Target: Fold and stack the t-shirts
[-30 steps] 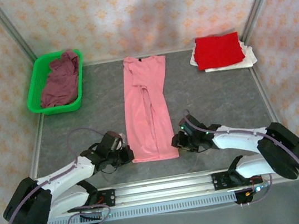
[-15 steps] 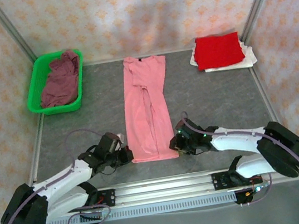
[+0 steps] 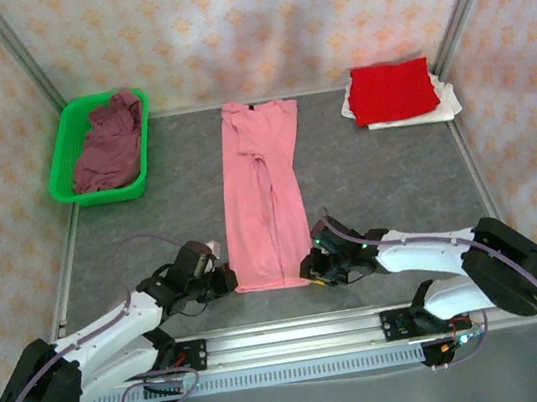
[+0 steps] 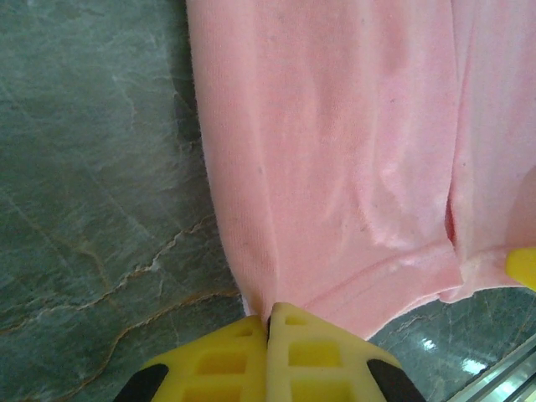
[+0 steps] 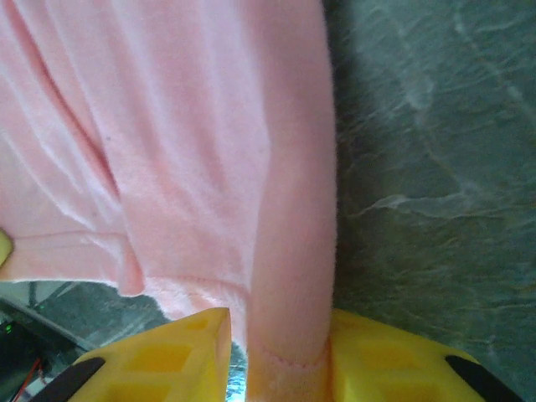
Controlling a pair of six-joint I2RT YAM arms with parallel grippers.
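**While 1 tool pinches its near hem, the pink t-shirt [image 3: 267, 201] lies long on the table [image 3: 376, 175]**

Where the shirt's bottom hem meets the near edge of the grey table, both arms reach in low from either side. The left tool [image 3: 227, 278] sits at the hem's left corner. In the left wrist view its yellow fingers [image 4: 318, 352] are pressed tight together, and that corner of the pink t-shirt [image 4: 335, 151] runs right into the seam between them. The right tool [image 3: 307, 271] sits at the hem's right corner. In the right wrist view a rolled fold of the pink t-shirt [image 5: 184, 142] lies between its 2 part-open yellow fingers [image 5: 167, 352], so it does not yet grip the cloth at that edge.

The pink t-shirt is folded lengthwise into 1 narrow strip. It lies in the middle of the table, collar at the far end and hem at the near end.

At the far right corner the red t-shirt [image 3: 391, 90] lies folded on top of the white t-shirt [image 3: 441, 104], whose edges show along its right and near sides. At the far left the maroon t-shirt [image 3: 110, 144] lies crumpled in the green basket [image 3: 61, 166], well apart from both arms.
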